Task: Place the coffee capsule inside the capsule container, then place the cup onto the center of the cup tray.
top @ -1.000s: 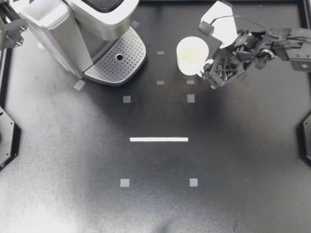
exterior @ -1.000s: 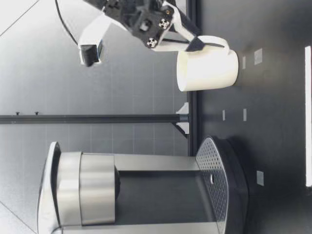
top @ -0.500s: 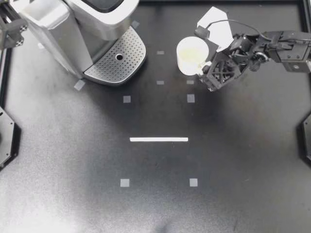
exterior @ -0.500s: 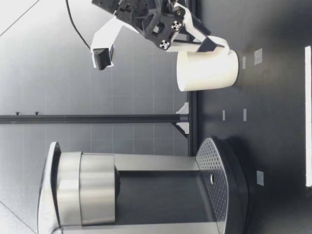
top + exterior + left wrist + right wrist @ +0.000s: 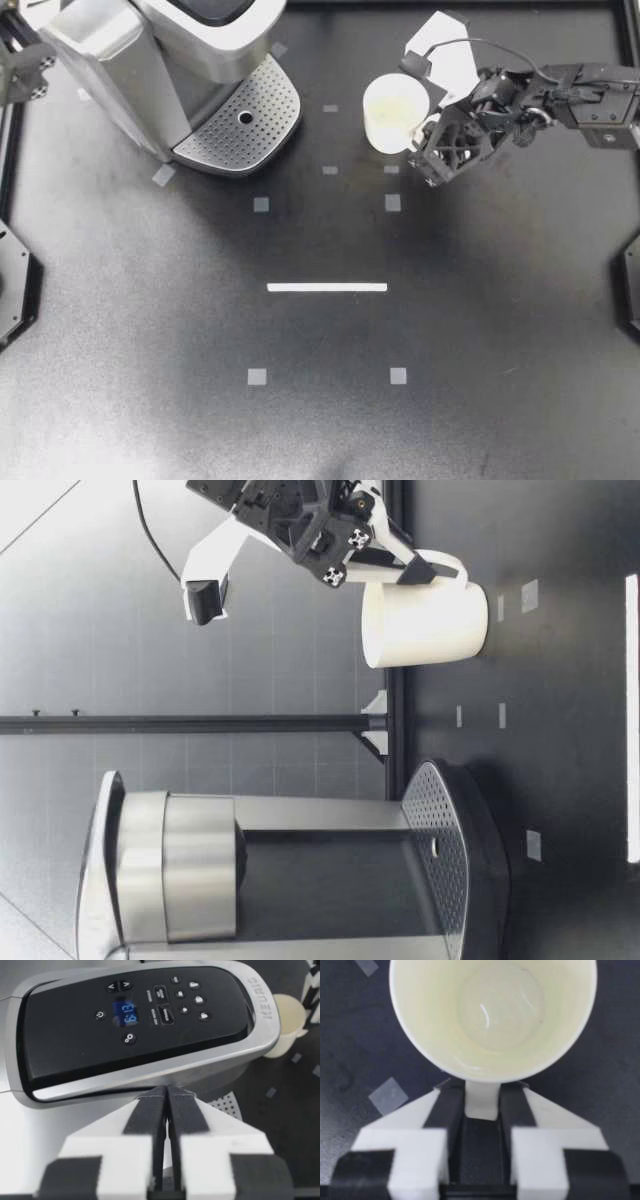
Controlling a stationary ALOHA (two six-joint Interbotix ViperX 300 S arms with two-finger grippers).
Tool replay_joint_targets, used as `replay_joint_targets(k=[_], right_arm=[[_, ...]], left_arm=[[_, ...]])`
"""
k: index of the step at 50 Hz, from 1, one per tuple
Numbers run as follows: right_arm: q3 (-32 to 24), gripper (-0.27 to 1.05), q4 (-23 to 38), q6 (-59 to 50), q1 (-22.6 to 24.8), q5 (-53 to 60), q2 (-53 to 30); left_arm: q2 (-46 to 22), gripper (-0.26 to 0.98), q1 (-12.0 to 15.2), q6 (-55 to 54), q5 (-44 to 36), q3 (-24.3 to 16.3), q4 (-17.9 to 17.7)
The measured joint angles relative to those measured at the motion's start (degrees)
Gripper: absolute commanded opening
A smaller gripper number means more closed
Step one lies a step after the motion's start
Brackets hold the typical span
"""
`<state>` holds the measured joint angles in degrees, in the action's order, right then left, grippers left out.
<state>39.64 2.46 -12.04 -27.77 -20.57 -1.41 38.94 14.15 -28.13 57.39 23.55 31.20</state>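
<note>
The cream cup (image 5: 395,112) stands upright on the black table, right of the coffee machine (image 5: 150,60). My right gripper (image 5: 424,130) is at the cup's right side, low over the table. In the right wrist view both pads (image 5: 450,1105) press the cup's handle (image 5: 481,1101) from two sides, and the cup (image 5: 492,1015) is empty. The low view shows the cup (image 5: 425,623) resting on the table with my right gripper (image 5: 420,568) on its handle. My left gripper (image 5: 166,1110) is shut on nothing, above the machine's button panel (image 5: 140,1020). No capsule shows.
The machine's perforated cup tray (image 5: 240,120) lies left of the cup, with a gap of table between them. Grey tape squares and a white strip (image 5: 327,287) mark the table. The table's rear rail runs just behind the cup.
My right gripper's fingers have closed in on the cup's handle after sliding slightly toward the cup. The cup has not moved. The left arm is still.
</note>
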Motion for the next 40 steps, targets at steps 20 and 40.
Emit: replay_joint_targets(k=[20,40], right_arm=[[0.7,0.24,-0.1,0.5,0.1,3.9,3.0],[-3.1,0.22,-0.1,2.3,6.3,8.0,2.7]], left_arm=[[1.1,0.05,0.0,-0.3,-0.8,0.7,0.1],[1.2,0.05,0.0,-0.4,-2.5,0.9,0.1]])
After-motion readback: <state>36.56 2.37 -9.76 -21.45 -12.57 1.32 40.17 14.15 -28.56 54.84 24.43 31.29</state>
